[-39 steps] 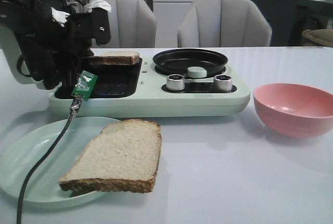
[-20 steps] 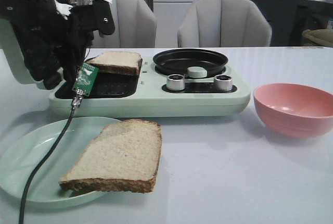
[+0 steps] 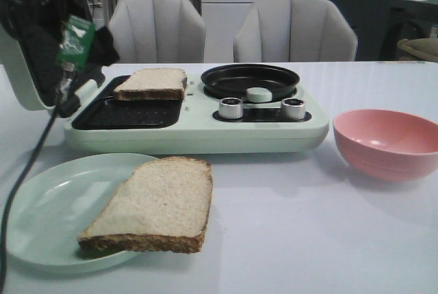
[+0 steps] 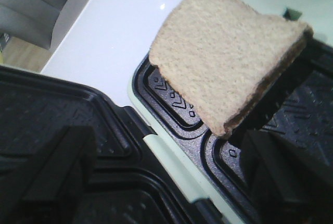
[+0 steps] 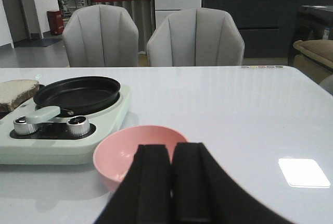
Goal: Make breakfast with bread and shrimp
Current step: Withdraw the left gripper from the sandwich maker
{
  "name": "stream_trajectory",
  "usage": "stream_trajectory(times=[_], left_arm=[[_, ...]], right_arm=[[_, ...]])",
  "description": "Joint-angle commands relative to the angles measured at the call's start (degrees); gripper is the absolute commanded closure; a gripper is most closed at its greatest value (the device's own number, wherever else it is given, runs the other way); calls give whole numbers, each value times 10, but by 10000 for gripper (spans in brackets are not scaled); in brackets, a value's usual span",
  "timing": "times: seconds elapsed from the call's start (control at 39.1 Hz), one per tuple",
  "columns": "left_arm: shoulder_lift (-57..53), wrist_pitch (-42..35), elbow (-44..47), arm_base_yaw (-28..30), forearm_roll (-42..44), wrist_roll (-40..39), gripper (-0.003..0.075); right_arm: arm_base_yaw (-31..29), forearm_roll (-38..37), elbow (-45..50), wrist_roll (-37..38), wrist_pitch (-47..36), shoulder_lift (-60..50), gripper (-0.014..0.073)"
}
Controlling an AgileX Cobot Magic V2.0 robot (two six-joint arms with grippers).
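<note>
One slice of bread point(image 3: 150, 83) lies tilted on the far edge of the black grill plate point(image 3: 126, 113); the left wrist view shows the same bread point(image 4: 223, 52) propped on the plate's rim. A second slice of bread point(image 3: 154, 204) rests on the pale green plate point(image 3: 48, 205) in front. My left gripper point(image 4: 166, 169) is open and empty, hanging over the grill's hinge, with its arm point(image 3: 48, 27) raised at the upper left. My right gripper point(image 5: 171, 182) is shut and empty, just short of the pink bowl point(image 5: 127, 153). The shrimp is out of view.
The pale green breakfast machine point(image 3: 205, 133) carries a black pan point(image 3: 250, 78) and two silver knobs point(image 3: 230, 108). Its lid point(image 4: 57, 130) stands open at the left. The pink bowl point(image 3: 387, 142) sits to the machine's right. Two chairs stand behind the table.
My left arm has lifted up and back to the left, away from the grill. The slice it was at now lies free on the grill's edge.
</note>
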Motion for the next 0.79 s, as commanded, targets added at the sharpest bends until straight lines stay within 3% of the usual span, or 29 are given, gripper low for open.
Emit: stream_trajectory(times=[0.0, 0.43, 0.77], left_arm=[[-84, -16, 7, -3, -87, -6, 116], [-375, 14, 159, -3, -358, -6, 116], [-595, 76, 273, -3, -392, -6, 116]], right_arm=[[-3, -5, -10, 1, -49, -12, 451], [-3, -5, -10, 1, -49, -12, 451], [-3, -5, -10, 1, -49, -12, 451]])
